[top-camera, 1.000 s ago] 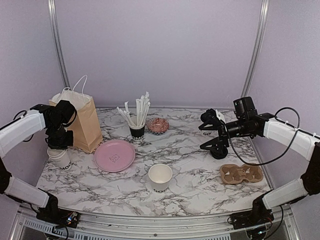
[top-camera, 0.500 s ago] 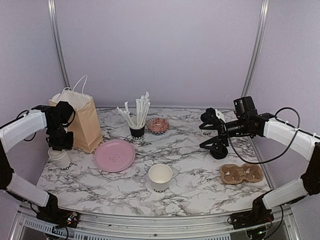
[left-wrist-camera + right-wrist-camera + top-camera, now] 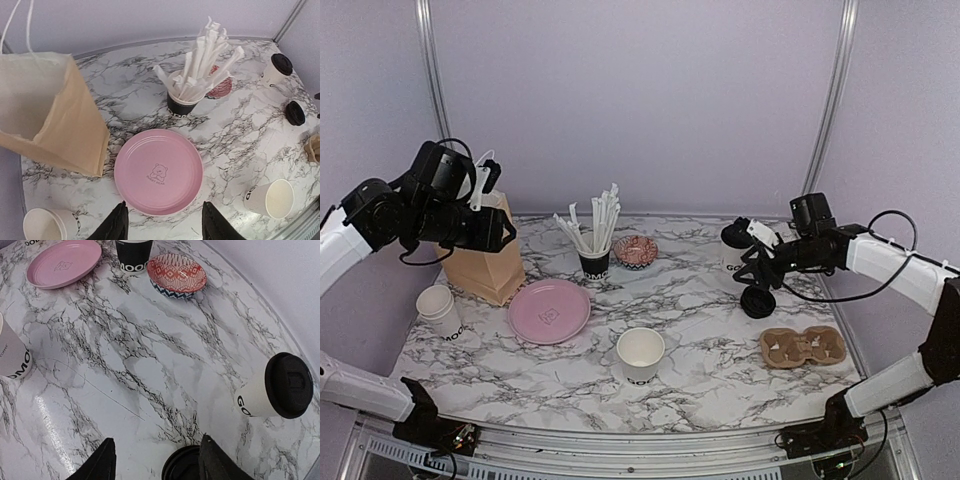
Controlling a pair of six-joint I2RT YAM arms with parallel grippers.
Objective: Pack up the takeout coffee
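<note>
Reach step judged in hand: the lidded coffee cup [image 3: 274, 390] is seen just fwd-right of the right gripper [image 3: 157, 460], held part-open, apparently empty, above a loose black lid [image 3: 182, 466]; left gripper [image 3: 162, 227] open too, nothing held; next, jaws must be closed on the loose lid.

The marble tabletop [image 3: 700, 300] carries a paper bag [image 3: 485, 265] in the far left corner, a pink plate [image 3: 549, 310], straw cup [image 3: 594, 263], bowl [image 3: 635, 251], takeout coffee [image 3: 270, 392], loose lid [image 3: 757, 302], cup carrier [image 3: 802, 347], left cup [image 3: 440, 311] and front cup [image 3: 640, 354].
</note>
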